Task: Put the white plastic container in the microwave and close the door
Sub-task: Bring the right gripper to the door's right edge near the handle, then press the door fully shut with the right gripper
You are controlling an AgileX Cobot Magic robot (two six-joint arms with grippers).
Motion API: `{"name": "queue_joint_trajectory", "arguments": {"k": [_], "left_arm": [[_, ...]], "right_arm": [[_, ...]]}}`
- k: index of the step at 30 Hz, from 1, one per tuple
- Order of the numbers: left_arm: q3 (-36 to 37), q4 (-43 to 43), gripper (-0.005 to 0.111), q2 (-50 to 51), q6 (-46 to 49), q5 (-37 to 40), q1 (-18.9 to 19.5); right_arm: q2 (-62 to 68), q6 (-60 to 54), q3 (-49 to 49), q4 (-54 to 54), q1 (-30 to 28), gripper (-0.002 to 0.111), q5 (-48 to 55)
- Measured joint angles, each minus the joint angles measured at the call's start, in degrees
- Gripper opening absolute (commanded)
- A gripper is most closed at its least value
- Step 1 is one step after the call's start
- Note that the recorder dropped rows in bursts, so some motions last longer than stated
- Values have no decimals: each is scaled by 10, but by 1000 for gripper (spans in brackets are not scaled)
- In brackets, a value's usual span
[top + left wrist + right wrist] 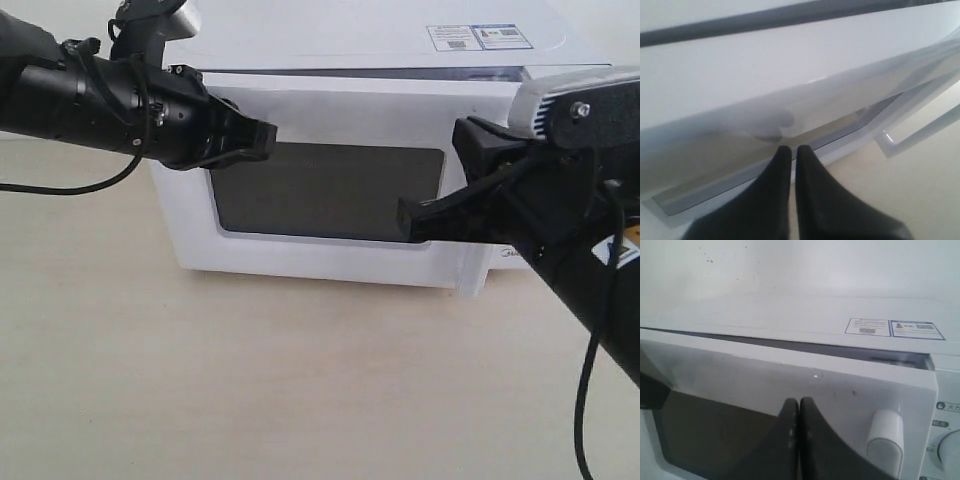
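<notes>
Microwave (380, 40): on the table (200, 380), long axis left-right in the exterior view, front facing the camera.
Door (330, 190): almost shut, with a dark gap along its top that widens toward the handle (885, 440).
Left gripper (268, 140): fingers pressed together, tips on the door's upper left.
Right gripper (405, 218): fingers together, before the door beside the handle.
White plastic container: hidden; the window is dark.

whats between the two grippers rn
Only the dark window of the door. In the exterior view the left gripper is at its upper left corner and the right gripper near its right edge.
</notes>
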Motion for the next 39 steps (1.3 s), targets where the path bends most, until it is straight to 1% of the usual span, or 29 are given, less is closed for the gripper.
{"name": "queue_joint_trajectory", "arguments": {"k": [2,5,6,10,13,16,22,33,39], "left_arm": [[0,-1,4,0,0,6,0],[0,11,4,-6,-13,49,0],[0,30,4,-14,-27,58,0],[0,148,4,-61,-113,81,0],[0,254,4,-109,-206,110,0],[17,291,4,-156,-231,116,0],[98,305,4,-257,-240,96,0],[271,307,4,-505,-259,12,0],[330,307,4,-648,-261,-4,0]], "right_arm": [[2,-21,-13,26,0,0,4],[23,-41,-42,41,0,0,24],[35,-49,-51,48,0,0,29],[74,-72,-73,76,0,0,30],[84,-81,-79,100,0,0,21],[88,-86,-79,117,-4,0,8],[87,-88,-85,122,-35,0,28],[112,-88,-86,106,-39,0,18],[138,-88,-110,105,-41,0,17]]}}
